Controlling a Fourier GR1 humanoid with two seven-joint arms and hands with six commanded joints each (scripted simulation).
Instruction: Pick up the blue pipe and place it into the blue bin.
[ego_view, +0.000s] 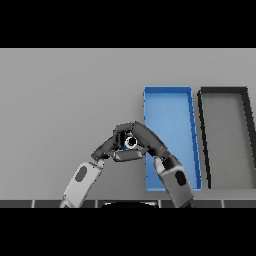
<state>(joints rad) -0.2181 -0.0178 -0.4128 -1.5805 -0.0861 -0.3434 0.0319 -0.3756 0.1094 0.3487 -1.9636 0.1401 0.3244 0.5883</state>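
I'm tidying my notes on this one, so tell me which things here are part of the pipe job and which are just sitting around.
Part of the job:
- blue bin
- right hand, curled round something small, possibly the pipe
- left hand, meeting it there

Just lying about:
- dark bin, beside the blue bin
- grey table

A plain grey counter (60, 100) carries two long open bins side by side on its right half: a blue bin (170, 105) and, just beside it to the right, a black bin (225, 91).
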